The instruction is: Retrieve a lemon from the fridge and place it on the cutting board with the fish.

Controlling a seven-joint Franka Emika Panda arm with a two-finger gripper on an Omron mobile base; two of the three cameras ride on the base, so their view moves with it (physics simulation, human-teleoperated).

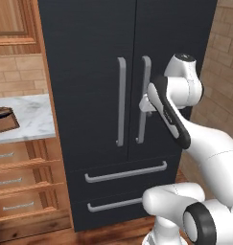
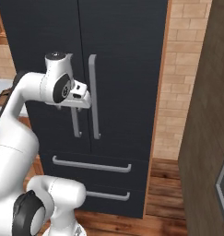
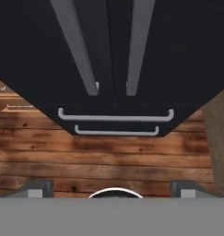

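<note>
1. The gripper (image 3: 111,186) stands with its jaws spread wide and nothing between them; in the hand view the two fingertips (image 3: 38,188) sit far apart at the bottom.
2. The hand is a little way out in front of the fridge (image 1: 89,57), roughly in line with the centre seam between the two door handles, about halfway up their length. It touches neither handle.
3. The fridge doors are both shut; the left door handle (image 1: 121,100) runs parallel to the right one, close on either side of the centre seam.
4. Below the doors, the two drawers are closed, the upper drawer handle (image 1: 126,172) above the lower drawer handle (image 1: 110,205).
5. The hand view looks down the fridge front to the wooden floor (image 3: 109,156).
6. On the marble counter (image 1: 31,117) left of the fridge, one end of the cutting board (image 1: 4,119) shows at the picture's edge, well apart from the gripper.
7. Wooden drawers (image 1: 22,179) sit under that counter.
8. A brick wall (image 2: 178,83) lies right of the fridge.
</note>
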